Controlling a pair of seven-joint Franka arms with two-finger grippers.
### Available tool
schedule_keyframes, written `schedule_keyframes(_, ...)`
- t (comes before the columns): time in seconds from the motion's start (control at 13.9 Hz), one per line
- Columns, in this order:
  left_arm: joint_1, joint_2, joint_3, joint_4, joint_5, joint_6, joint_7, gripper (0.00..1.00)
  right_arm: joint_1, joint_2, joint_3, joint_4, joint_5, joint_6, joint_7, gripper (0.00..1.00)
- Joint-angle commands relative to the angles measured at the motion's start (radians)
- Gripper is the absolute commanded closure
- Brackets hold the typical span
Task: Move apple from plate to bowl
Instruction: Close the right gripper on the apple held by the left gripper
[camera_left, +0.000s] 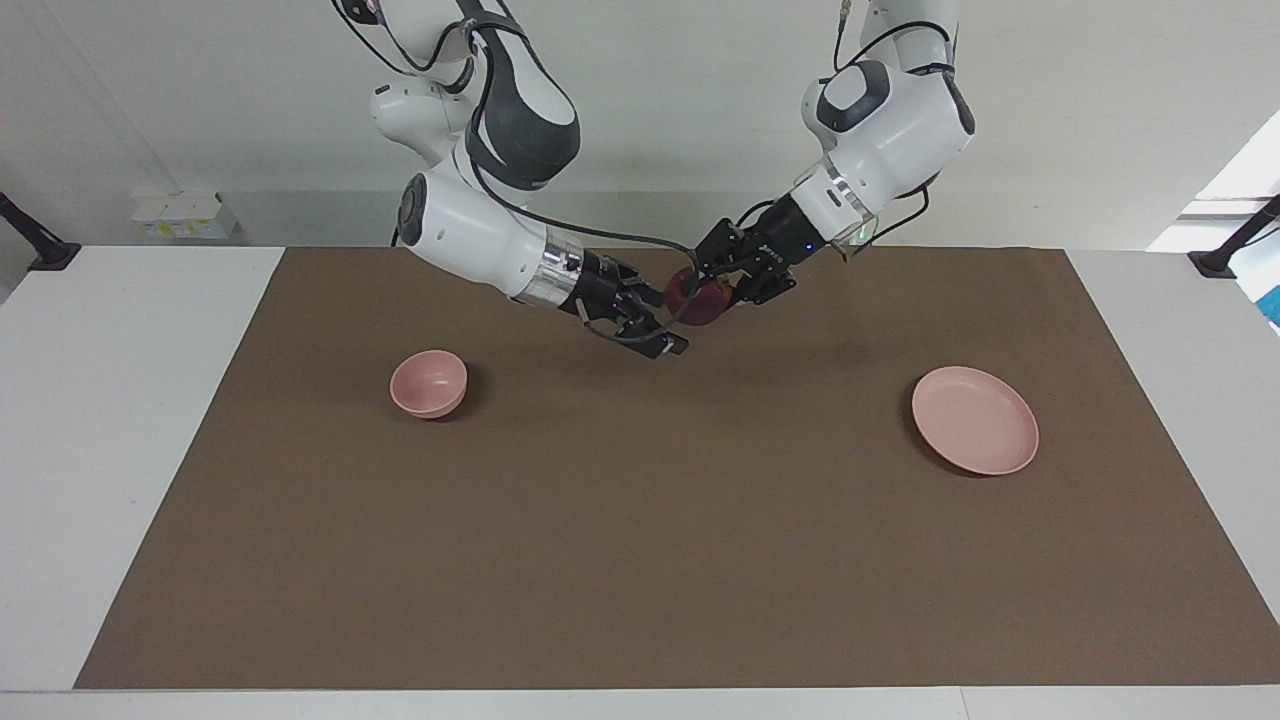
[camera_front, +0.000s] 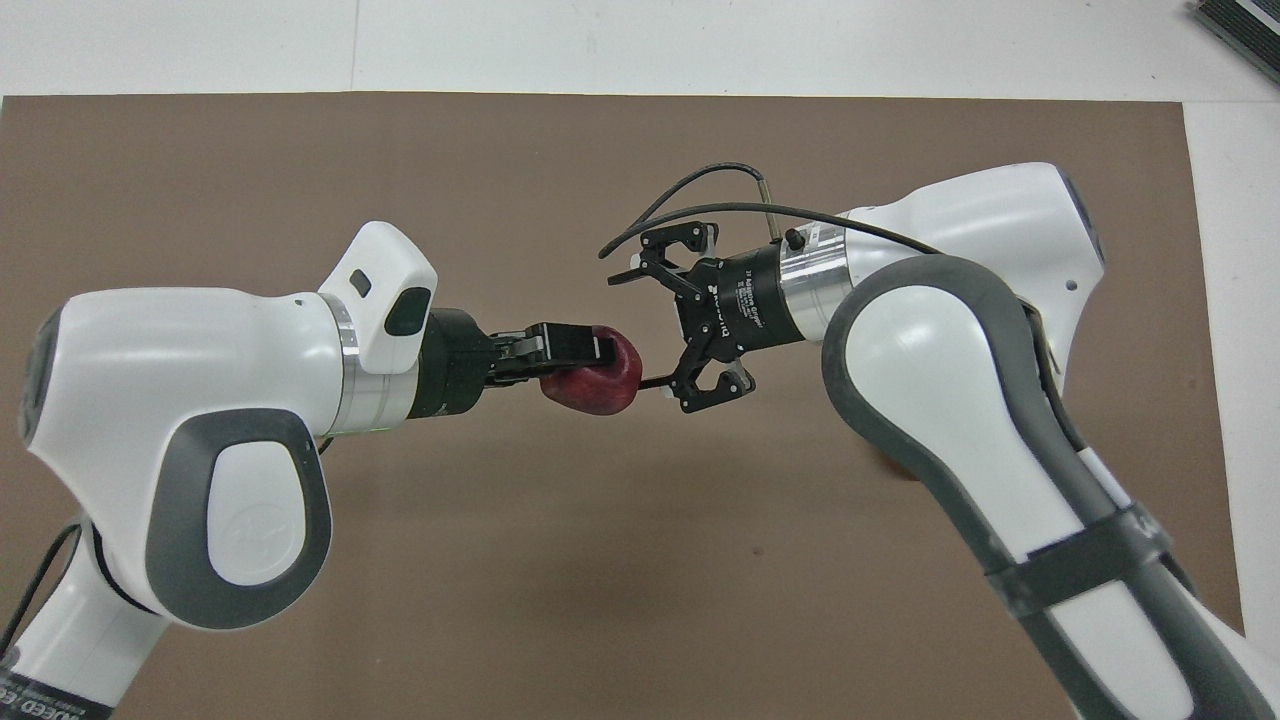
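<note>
My left gripper (camera_left: 704, 291) is shut on the dark red apple (camera_left: 699, 300) and holds it in the air over the brown mat, above the stretch between bowl and plate. It also shows in the overhead view (camera_front: 598, 362) with the apple (camera_front: 600, 385). My right gripper (camera_left: 663, 322) is open, its fingers spread wide right at the apple's free end (camera_front: 637, 331); I cannot tell whether they touch it. The small pink bowl (camera_left: 428, 383) stands toward the right arm's end and is hidden under the right arm from overhead. The flat pink plate (camera_left: 975, 420) lies bare toward the left arm's end.
The brown mat (camera_left: 640, 560) covers most of the white table. A black cable (camera_front: 700, 185) loops from the right wrist. Small white boxes (camera_left: 185, 214) stand at the table's robot-side edge. Black clamps (camera_left: 40, 250) sit at that edge's corners.
</note>
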Motion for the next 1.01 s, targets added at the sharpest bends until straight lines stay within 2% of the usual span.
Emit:
schedule_keyframes(0.0,-0.013,-0.021,0.003,-0.023,-0.011,0.009,-0.012,1.00,0.016,-0.023,0.018,-0.007,0.034,-0.026,0.046,0.00)
schedule_keyframes(0.43,-0.016,-0.021,0.003,-0.023,-0.008,0.019,-0.021,1.00,0.016,-0.037,0.018,-0.030,0.017,-0.057,0.028,0.00)
schedule_keyframes(0.94,-0.025,-0.015,0.003,-0.016,-0.005,0.047,-0.035,1.00,-0.009,-0.040,0.013,-0.043,-0.090,-0.089,-0.038,0.00)
